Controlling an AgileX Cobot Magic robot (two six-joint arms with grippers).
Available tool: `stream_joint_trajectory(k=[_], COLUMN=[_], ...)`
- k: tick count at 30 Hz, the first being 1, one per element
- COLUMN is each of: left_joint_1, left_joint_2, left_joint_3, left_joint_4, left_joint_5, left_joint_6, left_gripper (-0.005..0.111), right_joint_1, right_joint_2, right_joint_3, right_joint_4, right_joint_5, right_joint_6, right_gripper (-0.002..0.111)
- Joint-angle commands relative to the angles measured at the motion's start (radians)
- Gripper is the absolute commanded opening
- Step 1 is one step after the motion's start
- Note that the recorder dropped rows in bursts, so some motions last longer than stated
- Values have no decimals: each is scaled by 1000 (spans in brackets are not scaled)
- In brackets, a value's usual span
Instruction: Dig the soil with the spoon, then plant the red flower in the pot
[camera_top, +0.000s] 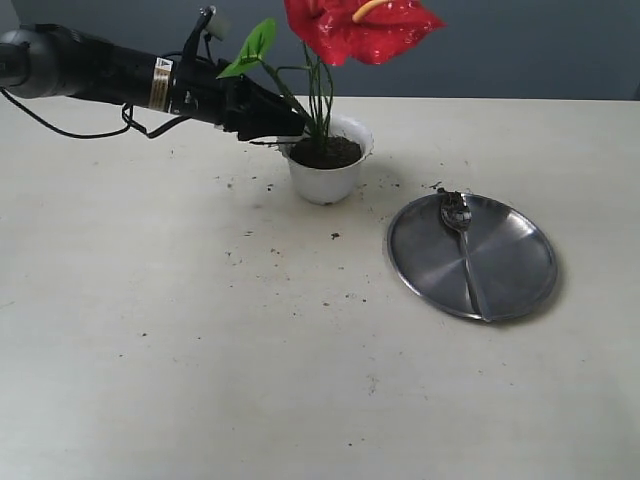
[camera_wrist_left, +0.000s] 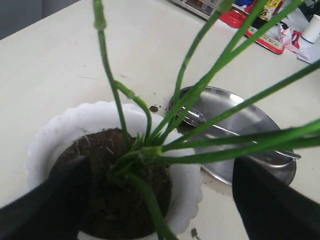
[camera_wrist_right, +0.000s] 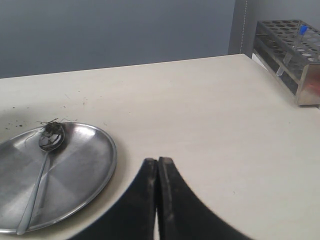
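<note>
Red flower (camera_top: 360, 25): stems upright, base sunk in soil (camera_top: 325, 152) inside pot (camera_top: 325, 180); pot near tabletop's far edge, about midway along it.
Left gripper (camera_top: 275, 118): jaws wide, fingers (camera_wrist_left: 50, 200) either side of stem base just above pot rim, not pressing stems.
Spoon (camera_top: 462, 235): laid on steel plate (camera_top: 520, 270), soil bits on bowl, right of pot.
Soil crumbs (camera_top: 335, 236) scattered on tabletop.
Right gripper (camera_wrist_right: 158, 167): closed, empty, near plate.
Judgement: digging done, flower apparently planted and released; left: withdraw left arm, confirm flower stands unaided.
</note>
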Motion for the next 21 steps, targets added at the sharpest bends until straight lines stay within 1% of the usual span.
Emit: stream_joint_trajectory(k=[1, 3, 9, 21], left_joint_1=[17, 19, 19, 19], left_joint_2=[-31, -45, -82, -86], left_joint_3=[43, 62, 82, 126], left_joint_4=[-4, -4, -4, -4], left_joint_5=[-4, -4, -4, -4], left_joint_6=[-5, -8, -13, -39], left_gripper=[78, 80, 80, 80], right_joint_1=[-4, -4, -4, -4], right_joint_2=[-4, -4, -4, -4], right_joint_3=[2, 2, 2, 2], right_joint_4=[-1, -1, -1, -1], right_joint_5=[-5, -5, -5, -5], right_joint_6=[0, 0, 0, 0], right_gripper=[-1, -1, -1, -1])
